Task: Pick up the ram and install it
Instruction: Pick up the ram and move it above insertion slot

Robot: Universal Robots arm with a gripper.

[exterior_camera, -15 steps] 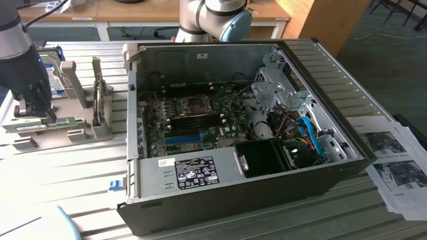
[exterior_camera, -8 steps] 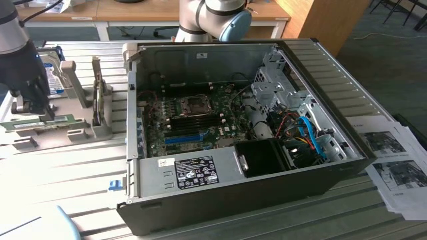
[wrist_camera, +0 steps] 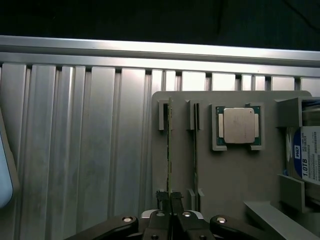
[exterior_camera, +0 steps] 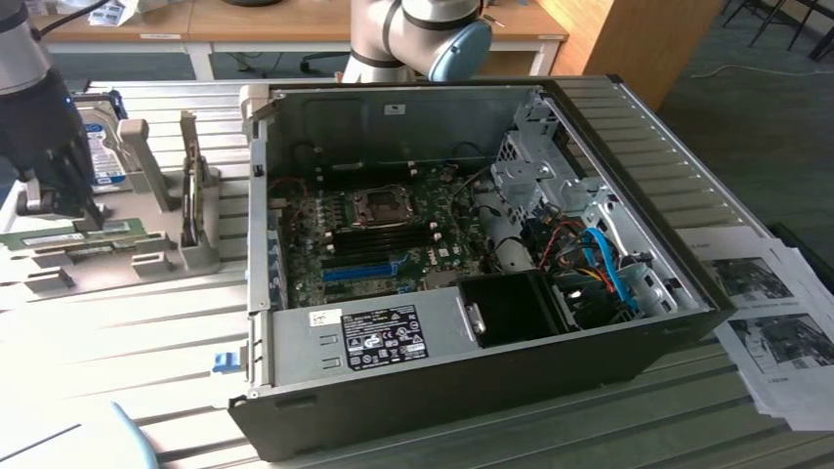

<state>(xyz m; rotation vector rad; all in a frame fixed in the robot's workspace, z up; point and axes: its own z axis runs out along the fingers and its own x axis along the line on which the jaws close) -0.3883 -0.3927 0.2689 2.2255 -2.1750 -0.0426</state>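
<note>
I see my claw at about the middle of the ram, its two fingers drawn together with the thin green stick pinched between them. The ram is held on its edge above the slots of a grey holder. A second stick stands just beside it in a parallel pair of slots, between the ram and a processor that lies flat in a square recess. Past the processor, a hard drive with a blue and white label sits in the holder's end bay. The holder rests on a ribbed metal surface.

In the exterior view, the holder is at the exterior view's left, and the claw reaches straight down onto the ram there. An open computer case lies on its side in the middle, well apart from the ram. Its motherboard faces up, with a bright blue slot near its lower edge. Printed papers lie on the surface at the exterior view's right.
</note>
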